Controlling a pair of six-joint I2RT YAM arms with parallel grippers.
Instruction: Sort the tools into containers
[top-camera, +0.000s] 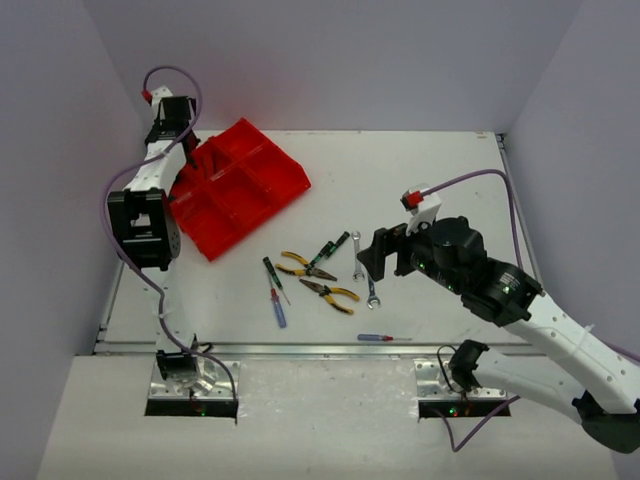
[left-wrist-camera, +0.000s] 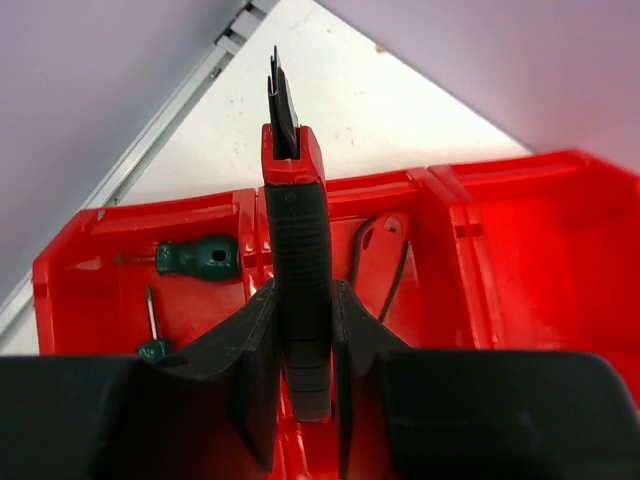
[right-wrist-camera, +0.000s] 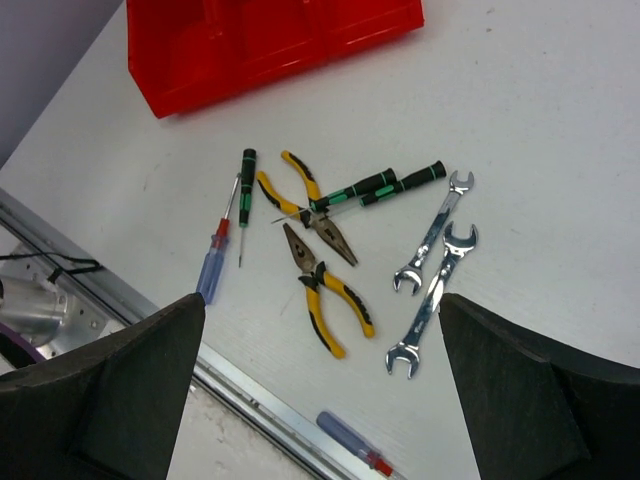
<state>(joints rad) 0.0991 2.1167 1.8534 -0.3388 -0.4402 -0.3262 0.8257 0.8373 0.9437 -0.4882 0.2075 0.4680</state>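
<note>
Left arm (top-camera: 148, 215): rises from its base at the near left, elbow bent, wrist reaching to the far left of the table.
Left gripper (left-wrist-camera: 303, 300): tipped downward, both fingers pressed tight against the sides of a utility knife (left-wrist-camera: 297, 230), whose blade end juts past the fingertips.
Right arm (top-camera: 500, 290): comes from the near right and folds back toward the table's middle.
Right gripper (right-wrist-camera: 320, 300): held above the table, angled down, jaws spread wide apart.

Red tray (top-camera: 272, 168), yellow-handled pliers (right-wrist-camera: 308, 272)
</note>
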